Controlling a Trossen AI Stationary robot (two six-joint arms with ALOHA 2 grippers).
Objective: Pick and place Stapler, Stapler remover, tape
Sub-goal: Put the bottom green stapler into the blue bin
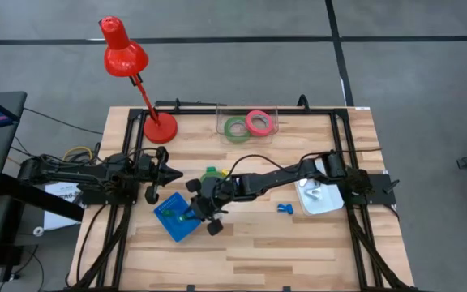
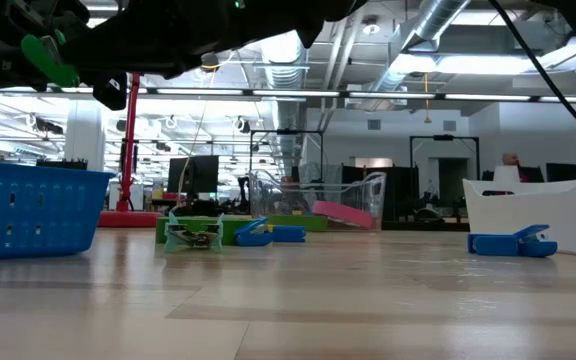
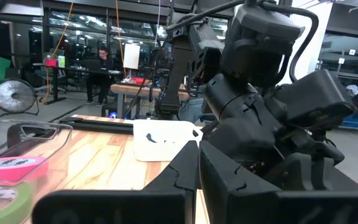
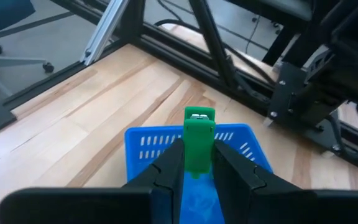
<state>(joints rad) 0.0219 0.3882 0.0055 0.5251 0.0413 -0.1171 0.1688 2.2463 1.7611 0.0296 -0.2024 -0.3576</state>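
Note:
My right gripper [image 1: 190, 212] reaches across the table and hangs over a blue basket [image 1: 173, 221], shut on a small green piece [image 4: 198, 140]. Whether that piece is a stapler or a stapler remover, I cannot tell. In the low view the green piece [image 2: 48, 55] shows high above the basket [image 2: 28, 210]. A green tape ring [image 1: 235, 127] and a pink tape ring [image 1: 259, 122] lie in a clear box [image 1: 269, 113] at the far edge. My left gripper [image 1: 171, 173] waits shut at the table's left, touching nothing. My right gripper pinches the green piece by its two side faces [image 4: 197, 163] between its two fingers. The fingers slant downward toward the table's left and lie along the piece. Its free end [image 4: 199, 115] sticks out past the fingertips, and the piece hangs clear above the basket.
A green and yellow piece [image 1: 212, 173] and a small blue piece [image 1: 284, 208] lie on the wood. A white tray [image 1: 319, 199] stands at the right under my right arm. A red desk lamp [image 1: 159, 128] stands at the far left corner.

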